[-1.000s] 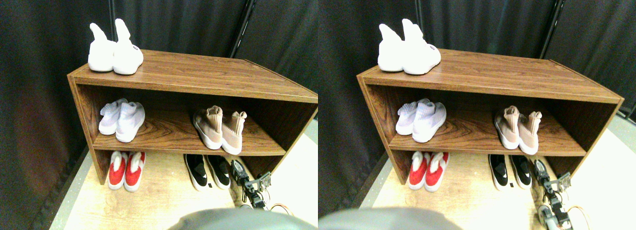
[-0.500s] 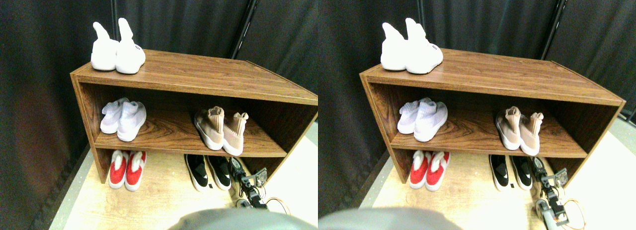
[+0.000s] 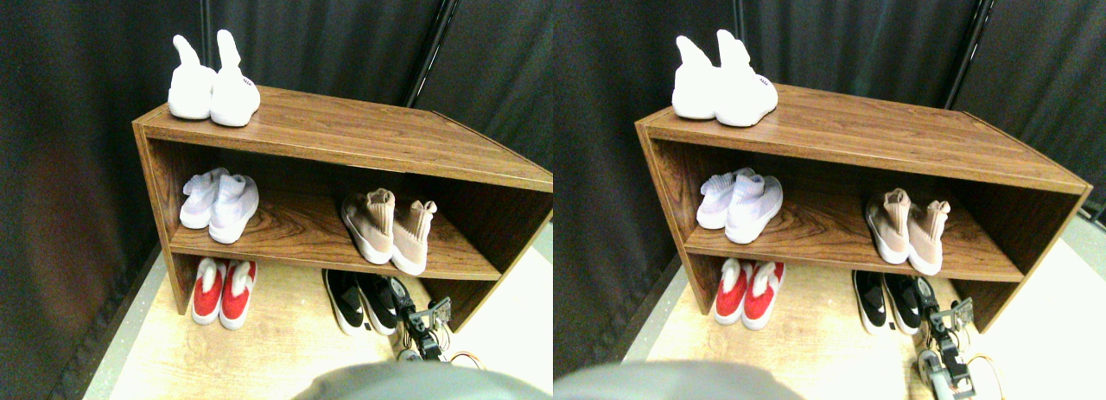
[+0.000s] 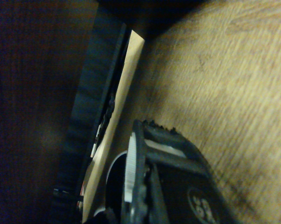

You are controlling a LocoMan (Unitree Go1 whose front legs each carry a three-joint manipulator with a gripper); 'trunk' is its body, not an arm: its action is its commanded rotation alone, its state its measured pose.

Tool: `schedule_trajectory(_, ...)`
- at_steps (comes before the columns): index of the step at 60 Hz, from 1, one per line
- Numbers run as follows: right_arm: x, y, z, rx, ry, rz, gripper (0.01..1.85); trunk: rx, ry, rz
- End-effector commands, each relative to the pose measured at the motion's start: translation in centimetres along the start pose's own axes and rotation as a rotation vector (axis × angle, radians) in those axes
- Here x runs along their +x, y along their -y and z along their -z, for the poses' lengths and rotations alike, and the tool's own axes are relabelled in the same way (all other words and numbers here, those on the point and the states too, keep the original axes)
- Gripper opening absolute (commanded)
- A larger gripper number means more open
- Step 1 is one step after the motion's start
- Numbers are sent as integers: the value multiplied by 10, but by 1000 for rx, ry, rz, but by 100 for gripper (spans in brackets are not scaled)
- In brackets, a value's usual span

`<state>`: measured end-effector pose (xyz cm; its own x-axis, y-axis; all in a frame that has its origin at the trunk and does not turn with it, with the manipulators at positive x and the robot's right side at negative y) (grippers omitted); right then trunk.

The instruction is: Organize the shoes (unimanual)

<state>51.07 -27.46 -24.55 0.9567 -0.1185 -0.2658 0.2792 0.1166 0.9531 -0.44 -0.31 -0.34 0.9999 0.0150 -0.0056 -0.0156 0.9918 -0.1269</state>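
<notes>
The tan-beige knit sneakers with ribbed collars (image 3: 386, 231) stand unmoved on the right of the brown wooden rack's middle shelf (image 3: 294, 236). The low black sneakers (image 3: 361, 300) sit on the floor below. The right claw (image 3: 400, 290) has edged closer beside them; I cannot tell its spread.

Curtained lab: black drapes (image 3: 346, 28), shoe rack (image 3: 346, 132)

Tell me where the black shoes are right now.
In the stereo view, the black shoes sit on the floor under the shelf's right half, below the tan shoes, right of the red shoes.
</notes>
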Motion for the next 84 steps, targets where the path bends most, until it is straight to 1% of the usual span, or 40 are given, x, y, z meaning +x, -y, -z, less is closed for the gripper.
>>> schedule_trajectory(1, -3, -7, 8, 15, -42, -17, 6, -13, -17, -14)
schedule_trajectory(14, -9, -14, 10, 9, -48, -25, 6, -14, -17, -13)
schedule_trajectory(24, -14, -17, 16, -23, -72, -69, 6, -12, -18, -8)
schedule_trajectory(29, -15, -17, 18, -13, -57, -67, 6, -13, -17, -9)
schedule_trajectory(31, -16, -17, 19, -7, -60, -74, 6, -13, -17, -9)
schedule_trajectory(32, -16, -17, 19, -7, -60, -74, 6, -13, -13, -8)
schedule_trajectory(36, -17, -16, 20, 4, -57, -73, 6, -12, -14, -8)
schedule_trajectory(37, -17, -16, 20, 7, -57, -72, 6, -12, -12, -8)
schedule_trajectory(42, -16, -15, 18, 8, -65, -74, 6, -11, -11, -6)
schedule_trajectory(45, -16, -15, 15, 12, -50, -69, 6, -9, -9, -5)
schedule_trajectory(47, -16, -15, 12, 4, -26, -63, 6, -6, -8, -2)
schedule_trajectory(52, -16, -15, 6, -17, -13, -61, 6, -3, -6, 2)
schedule_trajectory(53, -16, -16, 4, -43, -32, -73, 6, 0, -5, 5)
schedule_trajectory(58, -17, -19, 0, -61, -32, -96, 6, 3, -2, 10)
schedule_trajectory(59, -19, -22, -3, -60, -32, -114, 6, 4, 0, 12)
schedule_trajectory(63, -24, -27, -5, -48, -23, -125, 6, 5, 1, 16)
schedule_trajectory(66, -33, -36, -9, -57, -20, -152, 6, 6, 5, 20)
schedule_trajectory(67, -33, -36, -9, -57, -20, -152, 6, 6, 6, 20)
schedule_trajectory(73, -50, -46, -12, -60, -32, -201, 6, 8, 12, 24)
schedule_trajectory(75, -52, -47, -13, -60, -35, -204, 6, 8, 14, 24)
schedule_trajectory(78, -63, -49, -14, -63, -41, -220, 6, 10, 14, 25)
schedule_trajectory(80, -64, -49, -14, -66, -43, -222, 6, 11, 16, 25)
schedule_trajectory(82, -71, -50, -14, -65, -40, -232, 6, 10, 20, 26)
schedule_trajectory(84, -75, -51, -14, -58, -44, -235, 6, 10, 21, 27)
